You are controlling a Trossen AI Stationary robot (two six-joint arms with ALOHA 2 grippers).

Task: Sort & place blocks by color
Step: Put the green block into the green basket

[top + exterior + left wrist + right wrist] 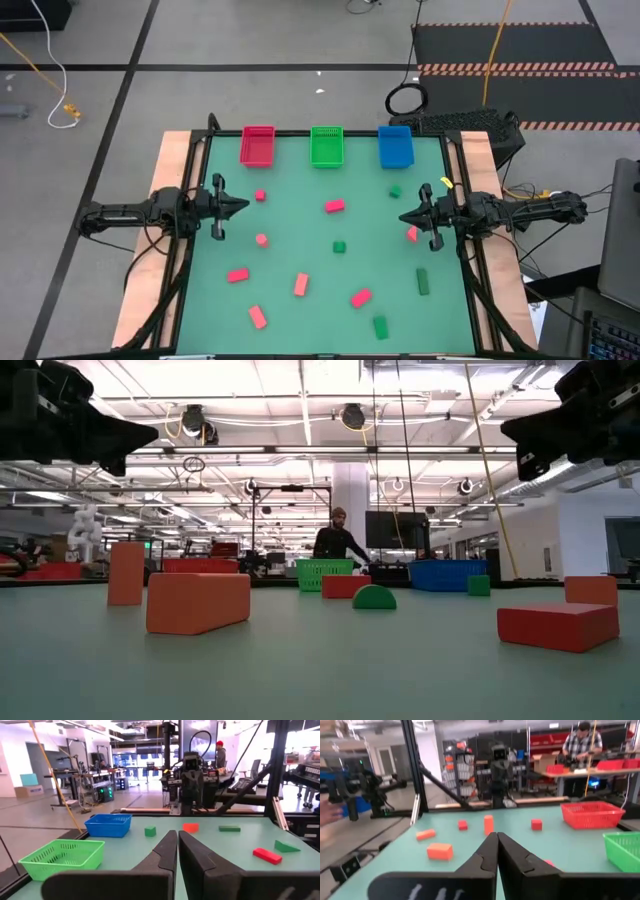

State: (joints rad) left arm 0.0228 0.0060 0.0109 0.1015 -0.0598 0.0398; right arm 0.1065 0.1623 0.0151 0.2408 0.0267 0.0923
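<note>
Claws (243, 205) (403, 216) shut; blocks (300, 285) scattered, axes mixed.

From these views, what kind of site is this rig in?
Likely an open robotics lab or workshop floor: industrial ceiling lights, hazard-striped floor mats, workbenches with people behind, and another robot arm station beyond the green table.

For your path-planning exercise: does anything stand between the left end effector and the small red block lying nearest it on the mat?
Nothing visible does. In the high view, the left end effector, shut and empty, hovers at the mat's left edge; only bare green mat separates it from the small red block, and the other blocks lie farther off.
</note>
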